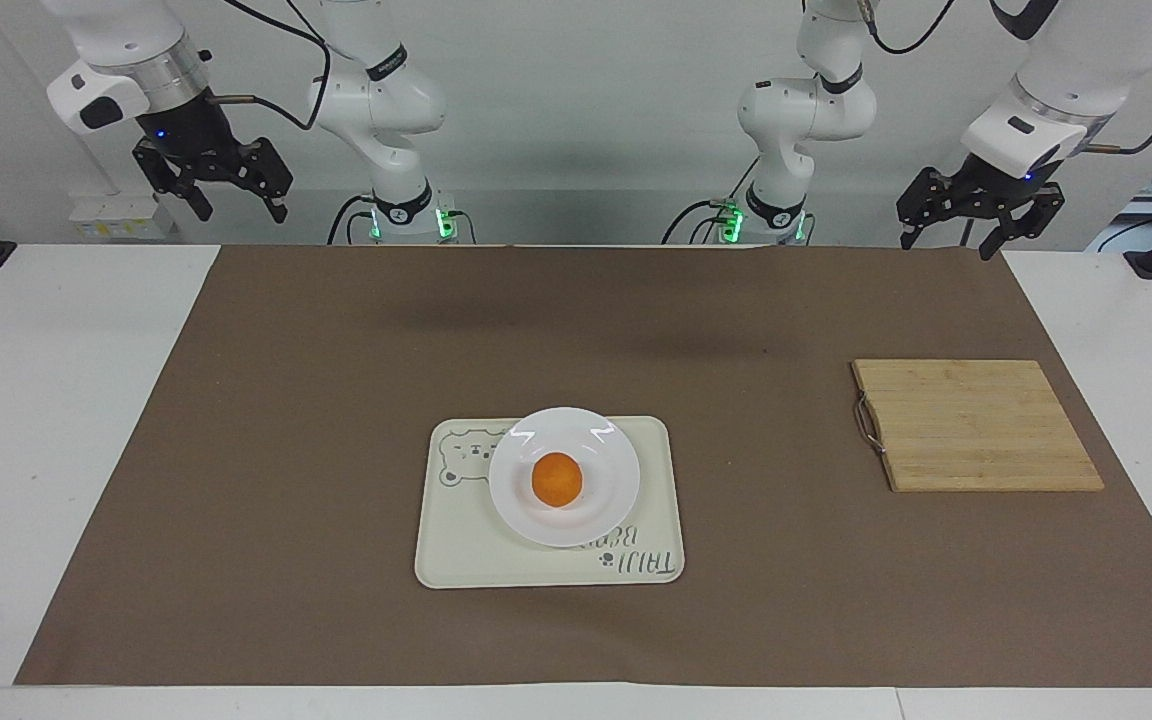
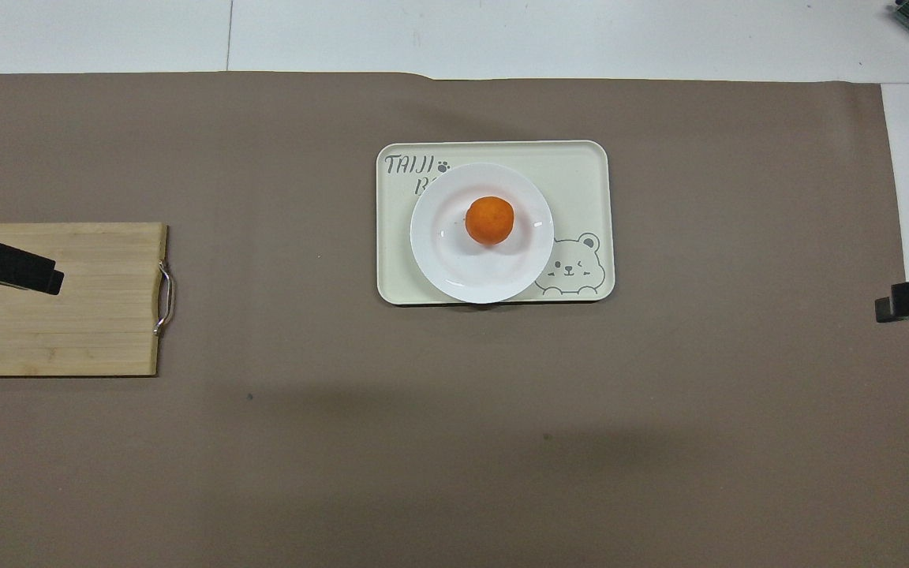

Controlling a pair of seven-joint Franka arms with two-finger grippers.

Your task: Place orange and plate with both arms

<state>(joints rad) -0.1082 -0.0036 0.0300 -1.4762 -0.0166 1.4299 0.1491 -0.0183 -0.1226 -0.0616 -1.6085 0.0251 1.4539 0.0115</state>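
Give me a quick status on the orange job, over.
Left gripper and right gripper both open, empty, raised at their own table ends. Orange sits on plate, plate on tray. Nothing in the way.

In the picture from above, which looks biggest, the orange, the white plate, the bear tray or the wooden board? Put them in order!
Largest to smallest, in the overhead view:
1. The tray and the board: too alike to rank, since the picture's edge cuts off the board.
2. The plate, resting on the tray.
3. The orange, sitting on the plate.
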